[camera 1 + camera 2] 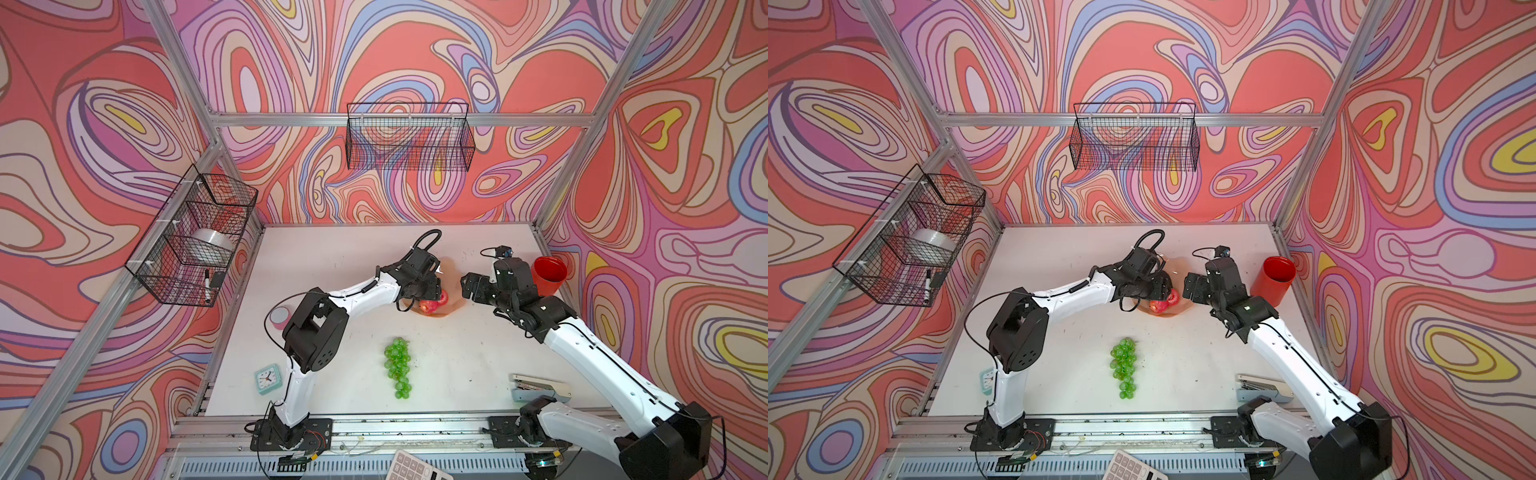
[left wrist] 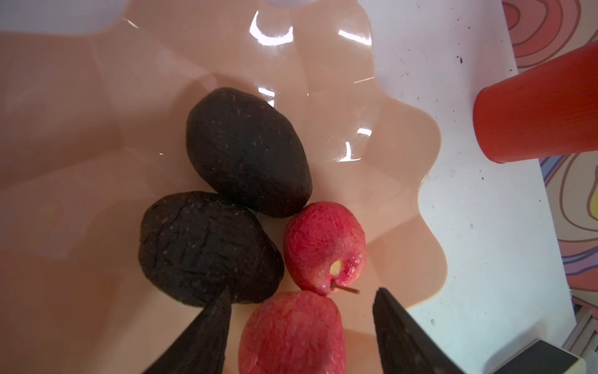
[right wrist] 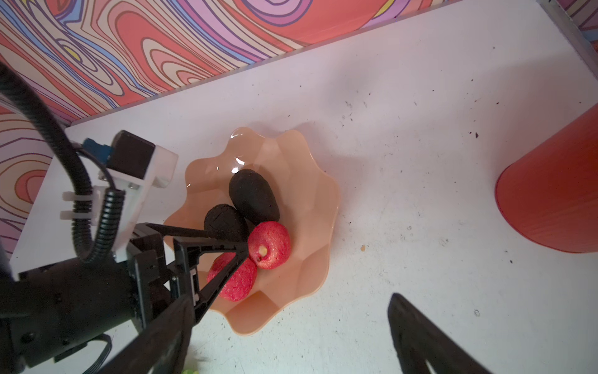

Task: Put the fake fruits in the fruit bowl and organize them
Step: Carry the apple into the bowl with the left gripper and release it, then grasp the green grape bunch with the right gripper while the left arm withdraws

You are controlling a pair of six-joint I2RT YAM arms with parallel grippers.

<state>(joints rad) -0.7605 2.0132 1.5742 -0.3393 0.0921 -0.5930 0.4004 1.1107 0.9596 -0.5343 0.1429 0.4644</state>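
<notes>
The peach-pink fruit bowl (image 3: 310, 200) (image 2: 388, 194) (image 1: 452, 309) (image 1: 1181, 311) stands at the back of the table. Inside lie two dark avocados (image 2: 246, 152) (image 2: 207, 246) (image 3: 254, 196) and two red apples (image 2: 323, 246) (image 2: 291, 333) (image 3: 270, 244) (image 1: 430, 306). My left gripper (image 2: 304, 291) (image 3: 233, 241) hovers open over the bowl. Its fingers stand either side of the nearer apple with a gap on each side. To the bowl's right, my right gripper (image 3: 288, 301) (image 1: 467, 284) (image 1: 1190, 284) is open over bare table. The green grapes (image 1: 398, 368) (image 1: 1123, 368) lie on the table in front.
A tall red cup (image 1: 548, 276) (image 3: 556, 194) stands right of the bowl, close to the right arm. A stapler (image 1: 538, 388) lies front right, a teal clock (image 1: 268, 378) and a pink tape roll (image 1: 279, 318) at the left. Wire baskets (image 1: 409, 137) (image 1: 191, 237) hang on the walls.
</notes>
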